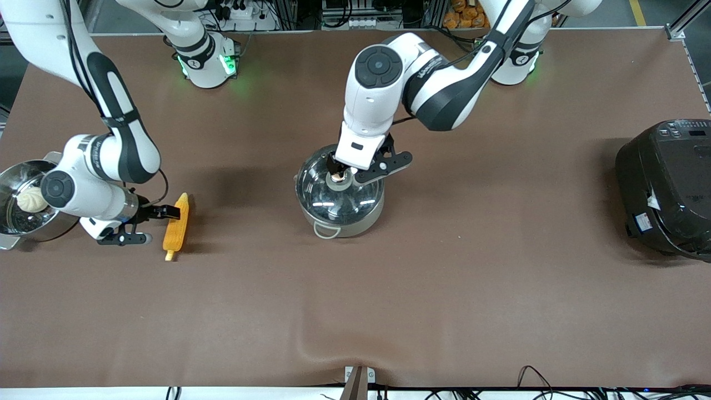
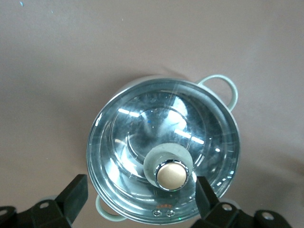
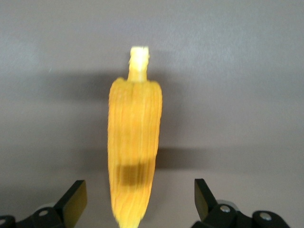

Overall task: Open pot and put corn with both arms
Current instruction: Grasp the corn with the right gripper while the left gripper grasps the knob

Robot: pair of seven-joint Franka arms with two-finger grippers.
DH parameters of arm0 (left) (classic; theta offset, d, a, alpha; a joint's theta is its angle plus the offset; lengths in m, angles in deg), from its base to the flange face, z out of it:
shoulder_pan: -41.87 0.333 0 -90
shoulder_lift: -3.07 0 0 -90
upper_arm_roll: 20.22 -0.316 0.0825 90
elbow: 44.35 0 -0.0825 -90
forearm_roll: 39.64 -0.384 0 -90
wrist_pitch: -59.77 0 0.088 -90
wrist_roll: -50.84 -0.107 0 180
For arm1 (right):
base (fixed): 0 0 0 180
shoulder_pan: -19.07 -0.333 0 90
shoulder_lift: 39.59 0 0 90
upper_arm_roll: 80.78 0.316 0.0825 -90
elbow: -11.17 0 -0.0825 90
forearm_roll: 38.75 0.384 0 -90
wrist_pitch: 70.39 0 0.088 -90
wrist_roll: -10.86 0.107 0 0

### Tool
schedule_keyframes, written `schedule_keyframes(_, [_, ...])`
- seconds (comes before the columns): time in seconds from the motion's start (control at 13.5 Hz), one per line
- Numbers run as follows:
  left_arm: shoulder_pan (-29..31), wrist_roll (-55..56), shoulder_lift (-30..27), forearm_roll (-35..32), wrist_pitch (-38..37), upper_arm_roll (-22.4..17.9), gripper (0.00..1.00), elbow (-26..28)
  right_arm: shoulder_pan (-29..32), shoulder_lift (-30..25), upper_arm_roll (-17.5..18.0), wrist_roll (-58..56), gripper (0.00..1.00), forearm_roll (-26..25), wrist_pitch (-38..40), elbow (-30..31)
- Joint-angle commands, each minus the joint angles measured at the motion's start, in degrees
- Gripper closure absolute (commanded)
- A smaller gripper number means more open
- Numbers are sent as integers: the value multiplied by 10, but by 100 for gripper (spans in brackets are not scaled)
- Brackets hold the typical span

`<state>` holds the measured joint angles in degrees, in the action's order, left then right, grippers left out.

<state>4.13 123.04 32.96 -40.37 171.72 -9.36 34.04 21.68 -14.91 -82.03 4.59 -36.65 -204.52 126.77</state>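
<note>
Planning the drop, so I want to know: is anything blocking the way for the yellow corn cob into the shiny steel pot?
Yes. The clear glass lid with its tan knob covers the shiny steel pot. The open left pincer is above that knob. The yellow corn cob lies on the table, below the open right pincer's fingers.

I see a black electric cooker (image 1: 669, 189) at the tabletop (image 1: 444, 289) edge toward my left arm's end. At the edge toward my right arm's end sits a steel pot (image 1: 14, 214) holding a white bun (image 1: 32, 200).
</note>
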Motion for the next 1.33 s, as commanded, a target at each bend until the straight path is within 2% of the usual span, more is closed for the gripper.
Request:
schedule_keyframes(0.0, [-17,10,23,-12,1,-8,0,-20,-4,17,0,2,0,9,-27,-8])
schedule_keyframes(0.22, [-20,18,35,-12,32,-8,0,-20,-15,45,0,38,0,10,-64,-9])
schedule_keyframes(0.59, [-20,18,57,-12,74,-7,0,-20,-28,61,0,73,0,9,-63,-6])
schedule_keyframes(1.26, [-37,31,78,-13,86,-10,0,-19,-21,64,-1,69,0,7,-59,-3])
